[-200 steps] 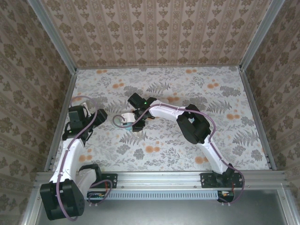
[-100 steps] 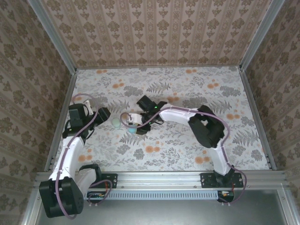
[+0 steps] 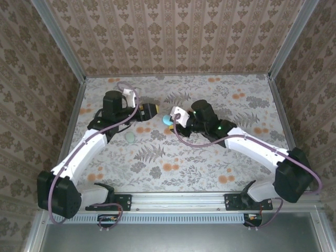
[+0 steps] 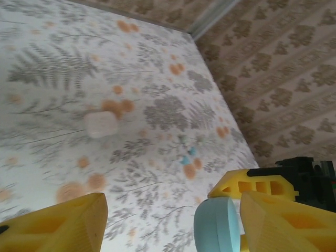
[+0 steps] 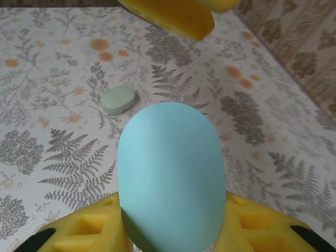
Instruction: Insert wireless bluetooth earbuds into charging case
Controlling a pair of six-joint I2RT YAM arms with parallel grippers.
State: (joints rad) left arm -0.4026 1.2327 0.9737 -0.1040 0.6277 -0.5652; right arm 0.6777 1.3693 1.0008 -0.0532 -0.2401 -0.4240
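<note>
Looking down from the top external camera, we see the right end effector (image 3: 175,116) closed on the teal case half (image 3: 168,119) over the bench (image 3: 210,163). The left end effector (image 3: 149,111) sits just beside it, fingers parted. The pale green case half (image 3: 129,137) lies on the bench nearby, apart from both.

From the left wrist, the left end effector (image 4: 173,207) stands wide with nothing gripped. The teal case half (image 4: 218,227) hangs near one of its fingers, and a small white rounded-square item (image 4: 101,124) rests on the bench beyond. A few tiny bits (image 4: 186,152) lie farther off, too small to identify.

From the right wrist, the teal case half (image 5: 168,168) stands upright, pinched at its lower end. We judge this shell light, rigid and slick, so we would grip it across its narrow edges, squarely and gently.
</note>
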